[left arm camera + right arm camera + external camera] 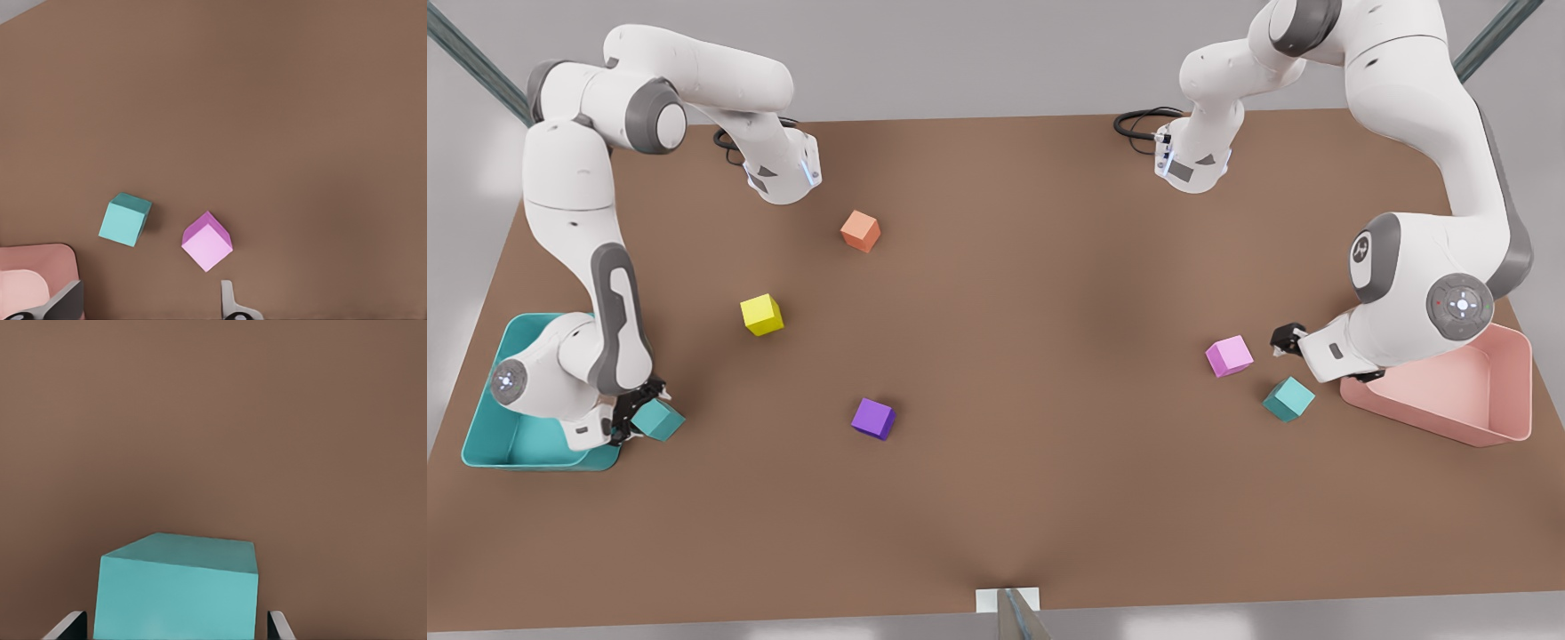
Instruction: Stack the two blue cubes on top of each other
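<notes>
Front view: brown counter [996,373], two arms. Right tool [633,414], near the counter's left edge in this view, beside the teal bin [489,427], is open around the first blue cube [660,420]; the right wrist view shows that cube [177,597] seated between both fingers [67,628]. Left tool [1282,338], at the opposite edge beside the pink bin [1485,400], hangs with its fingers [227,300] spread and nothing between them. The second blue cube [1288,398] rests on the counter just beside the pink bin, near the pink cube [1229,356] but apart from it; the left wrist view shows both cubes [125,219] [207,241] ahead of the tool. Governing relation: the first blue cube lies the counter's full width from its partner, so the carry must cross from one side edge to the other; the left arm is far nearer the resting cube. Yellow cube [761,315], orange cube [861,231] and purple cube [872,418] lie between.
</notes>
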